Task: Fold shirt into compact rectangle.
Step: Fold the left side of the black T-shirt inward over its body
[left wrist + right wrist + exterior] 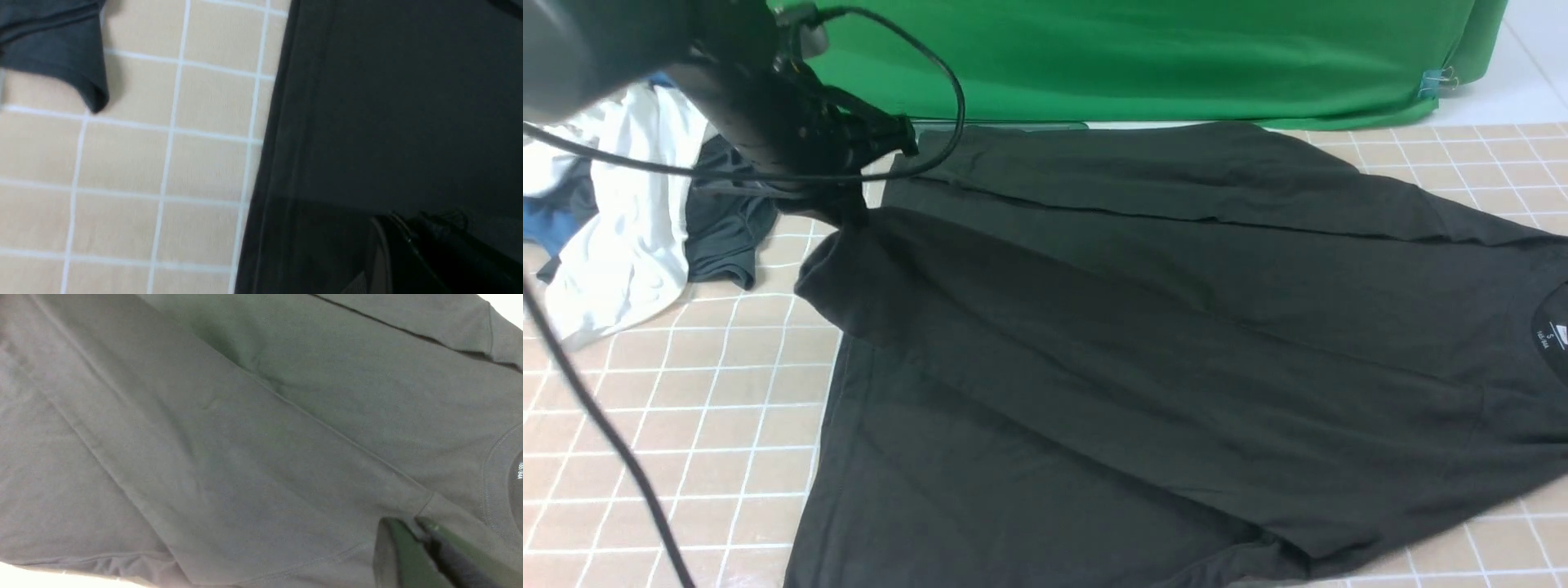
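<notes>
Black shirt (1176, 327): spread on tabletop (686, 408).
Left fingers (421, 257): clenched on lifted hem corner, arm raised.
Right fingers (398, 555): closed, empty.

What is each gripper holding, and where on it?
Left gripper pinches the shirt at its hem; right gripper holds nothing.

On the shirt (1143, 327), the neck label (1553, 336) reads "S" and, perhaps, "165/88A".
</notes>
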